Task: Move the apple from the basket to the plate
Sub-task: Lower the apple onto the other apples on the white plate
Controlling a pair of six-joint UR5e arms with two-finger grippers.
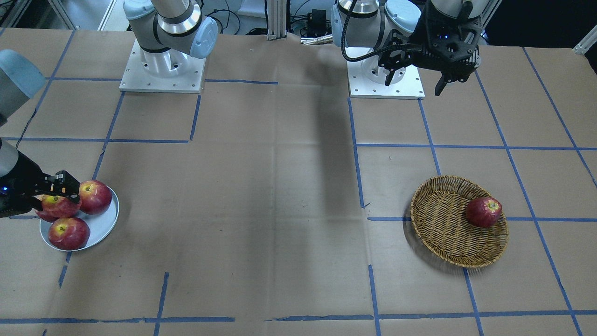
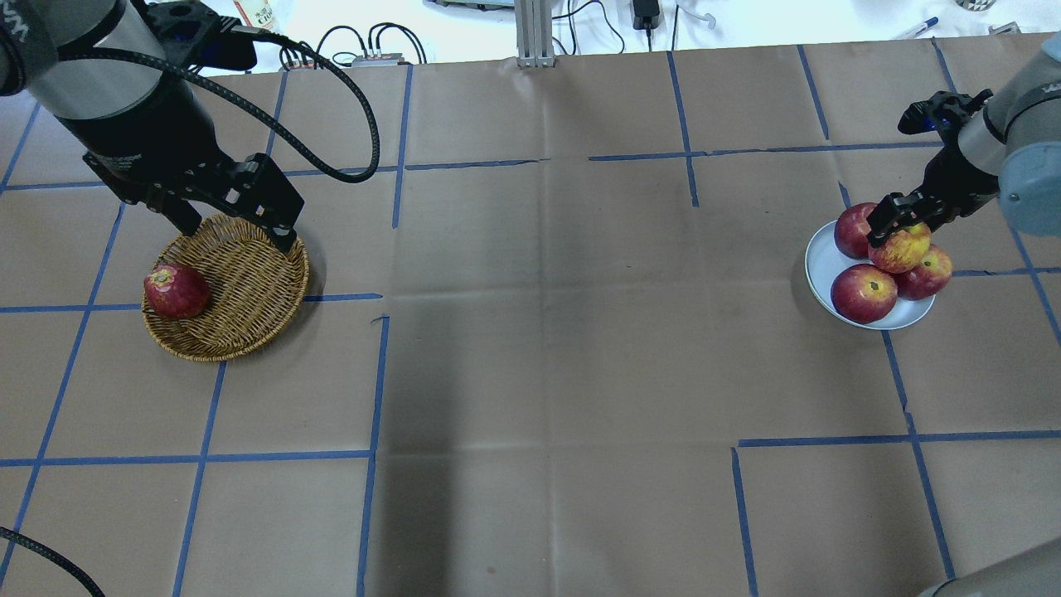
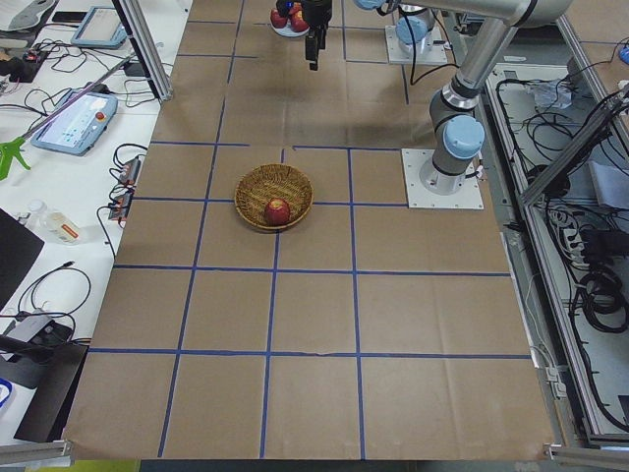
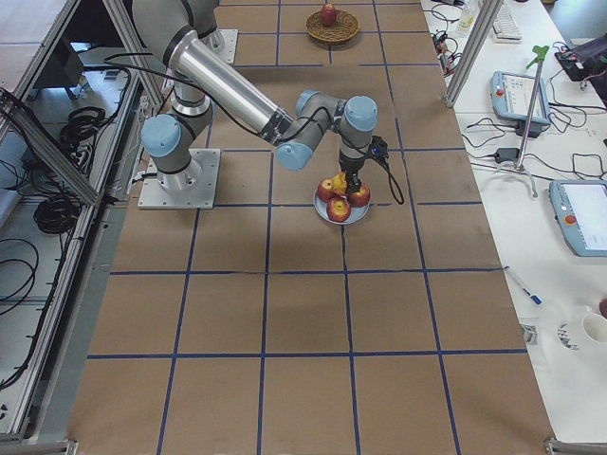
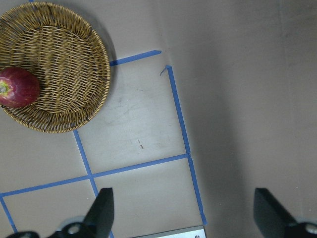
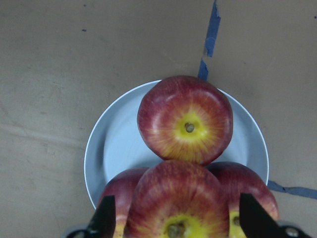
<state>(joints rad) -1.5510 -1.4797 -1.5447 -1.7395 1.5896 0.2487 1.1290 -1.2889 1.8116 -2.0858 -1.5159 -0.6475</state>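
Note:
The streaky orange-red apple (image 2: 900, 249) with a broad yellow top is between the fingers of my right gripper (image 2: 902, 222), which is opening to let it go. It rests over the pale grey-blue plate (image 2: 821, 259), on top of three dark-red apples (image 2: 864, 293). In the right wrist view the apple (image 6: 176, 208) fills the space between both fingers above the plate (image 6: 114, 148). The wicker basket (image 2: 249, 278) stands far to the left and holds one deep-red apple (image 2: 176, 291). My left gripper (image 2: 236, 217) is open and empty, high above the table beside the basket.
Brown paper with blue tape lines covers the table (image 2: 539, 332). The two arm bases (image 1: 163, 70) stand at the robot's side. In the left wrist view the basket (image 5: 64, 59) lies at the upper left, with bare paper below the fingers.

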